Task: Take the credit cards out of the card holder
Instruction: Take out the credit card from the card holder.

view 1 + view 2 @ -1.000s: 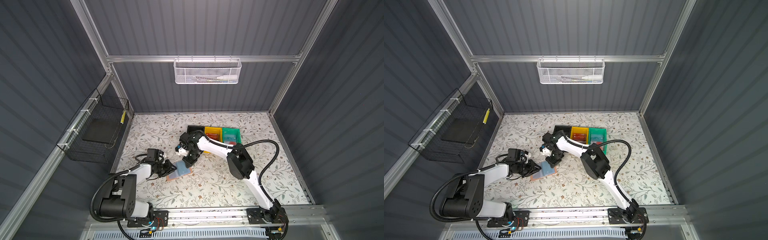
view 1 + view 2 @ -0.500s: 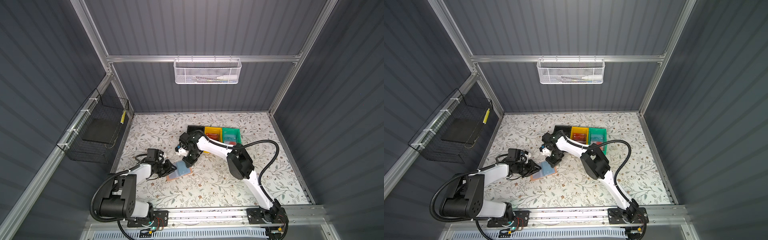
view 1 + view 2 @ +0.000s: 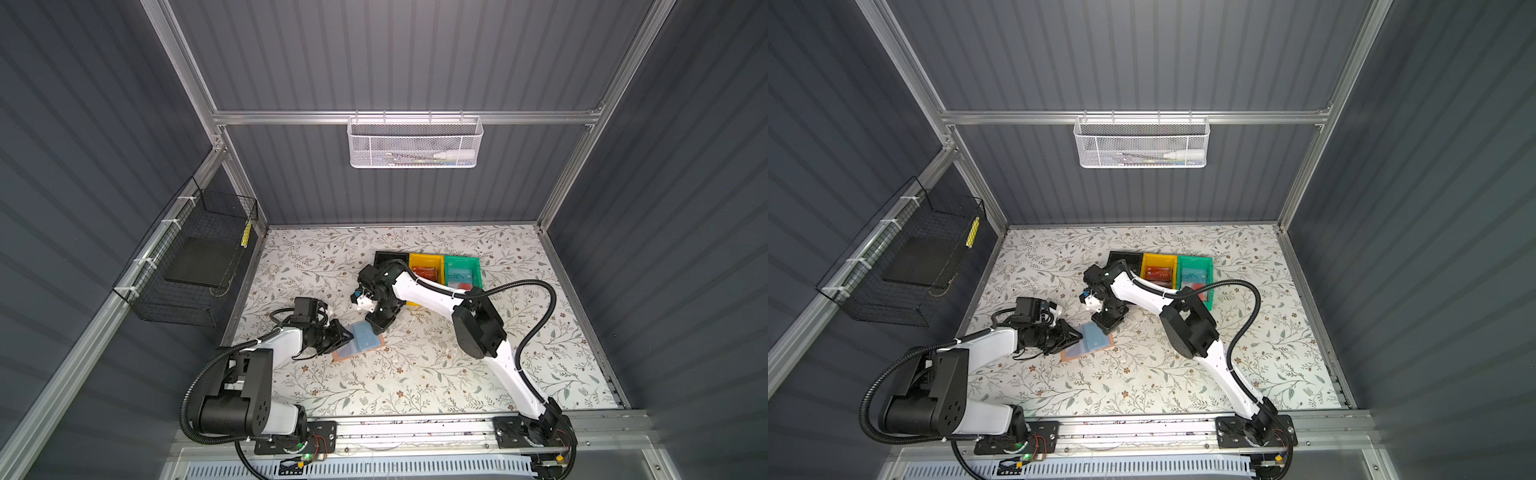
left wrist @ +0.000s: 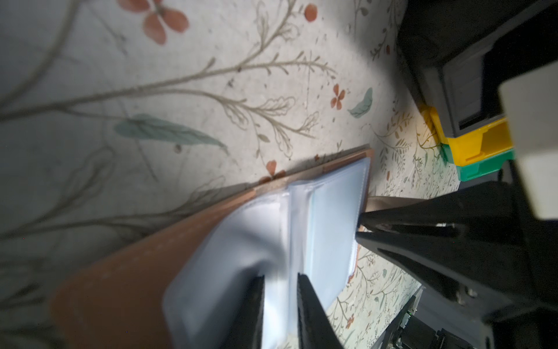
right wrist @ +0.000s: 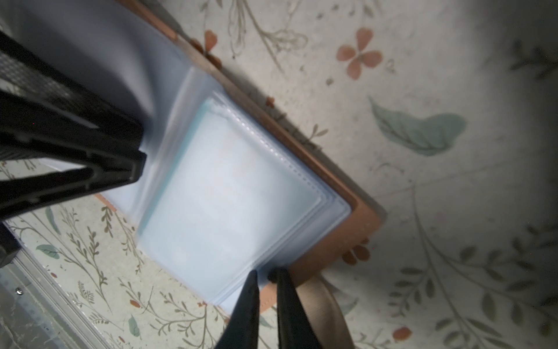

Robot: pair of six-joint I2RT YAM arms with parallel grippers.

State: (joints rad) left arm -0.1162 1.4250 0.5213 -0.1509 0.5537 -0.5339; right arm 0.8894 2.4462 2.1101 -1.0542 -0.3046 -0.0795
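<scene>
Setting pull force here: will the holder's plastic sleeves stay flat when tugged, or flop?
Probably floppy: the sleeve pinched by the left gripper bulges up off the tan holder. The holder looks thin and light, so it may slide or lift unless pinned.

Black bin (image 3: 385, 257), yellow bin (image 3: 425, 257), green bin (image 3: 462, 260) in row on floral tabletop (image 3: 415, 374); white mesh basket (image 3: 374, 143) on wall.

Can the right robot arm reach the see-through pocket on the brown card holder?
Probably yes. The right pincer has its tips at the edge of the top see-through plastic sleeve of the flat tan card holder, with nothing between. The left pincer pinches the sleeves at the fold, out of the way.
</scene>
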